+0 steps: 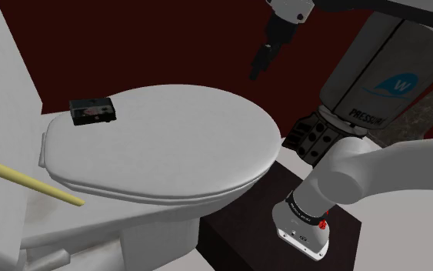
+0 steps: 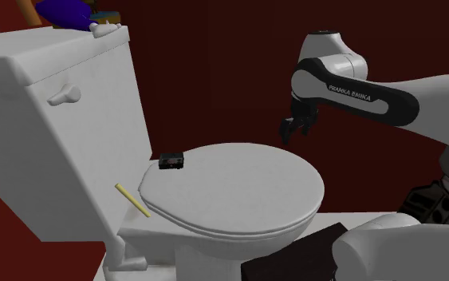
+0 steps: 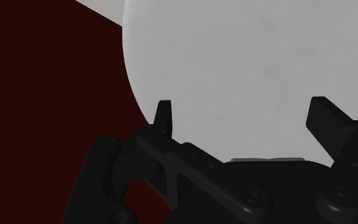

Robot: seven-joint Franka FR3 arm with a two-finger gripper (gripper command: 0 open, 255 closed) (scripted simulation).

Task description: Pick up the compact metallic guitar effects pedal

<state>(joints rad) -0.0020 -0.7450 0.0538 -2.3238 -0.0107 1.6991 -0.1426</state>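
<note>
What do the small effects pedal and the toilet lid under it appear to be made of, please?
The effects pedal has a nearly black casing with a paler panel, hinting at metal, though plastic could look alike. The toilet lid is plain grey-white, smooth and matte; plastic or ceramic, I cannot tell.
</note>
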